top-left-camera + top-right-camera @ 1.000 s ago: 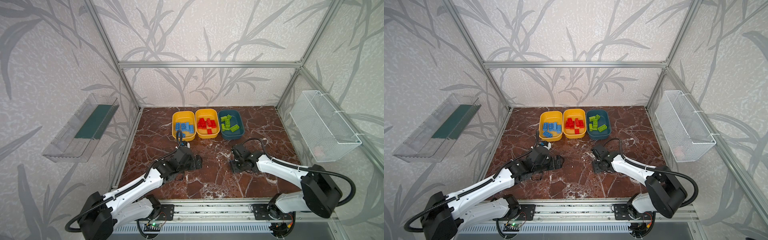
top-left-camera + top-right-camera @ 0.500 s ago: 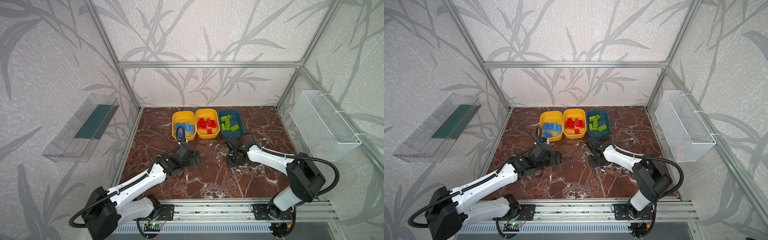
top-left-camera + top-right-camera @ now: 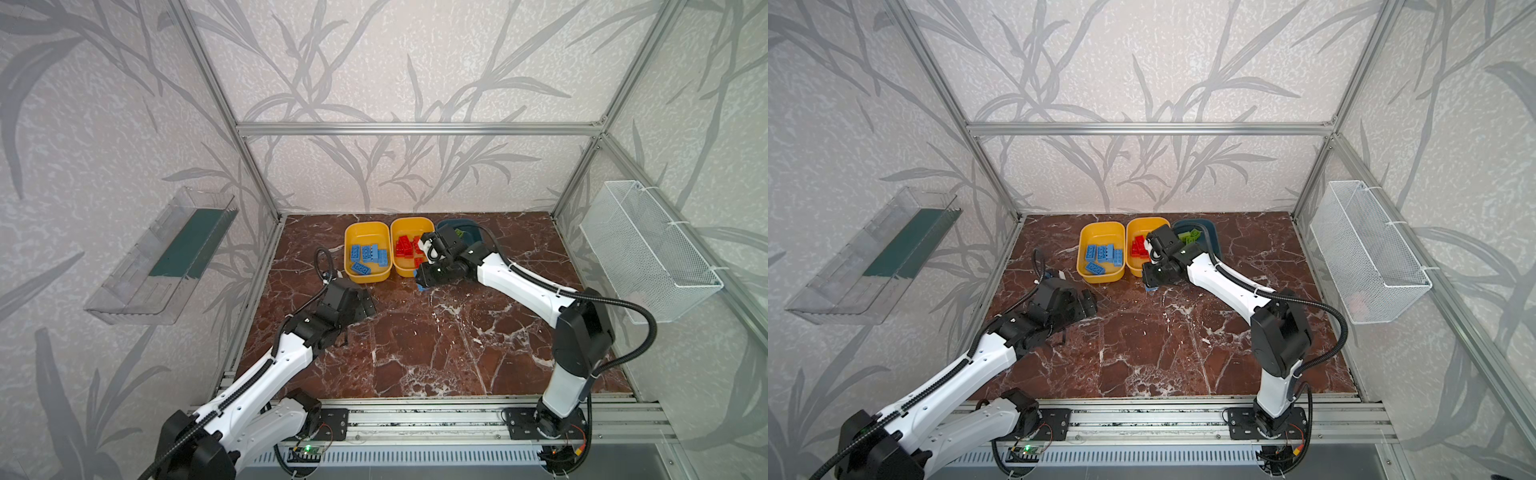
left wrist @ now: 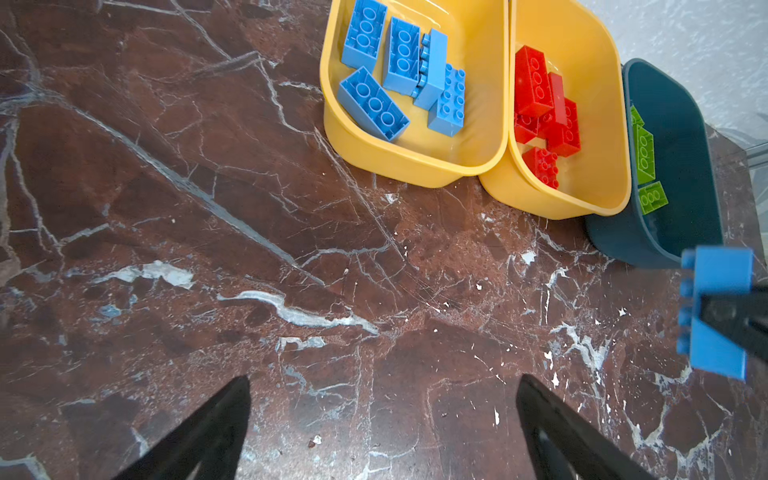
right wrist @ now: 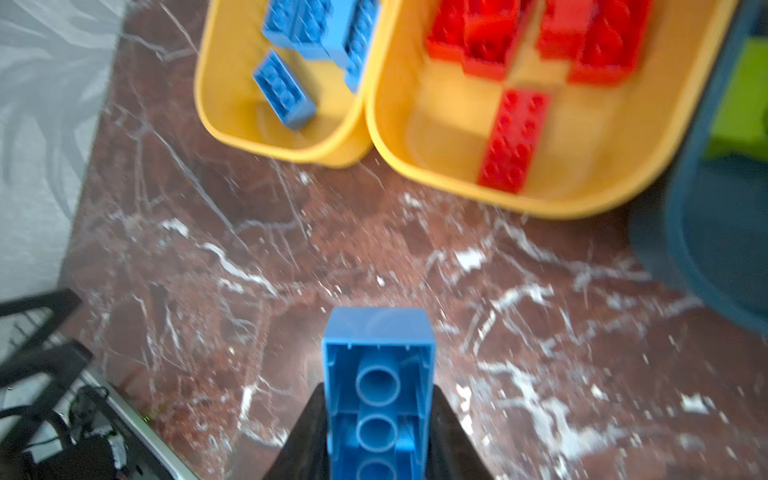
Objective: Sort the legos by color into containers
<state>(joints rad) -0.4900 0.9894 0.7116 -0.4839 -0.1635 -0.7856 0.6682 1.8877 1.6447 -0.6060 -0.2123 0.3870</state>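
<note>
Much bare marble (image 3: 415, 345) before three tubs (image 3: 368, 277)

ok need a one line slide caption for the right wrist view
Right gripper holding a blue brick in front of the blue-brick tub and red-brick tub on the marble table.

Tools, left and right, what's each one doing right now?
Left tool: open, empty.
Right tool: closed on a blue lego.

Arms (image 3: 266, 370) — white links w/ dark dots (prob. screws), blk joints, ribbed blk cables (image 3: 653, 332).
</note>
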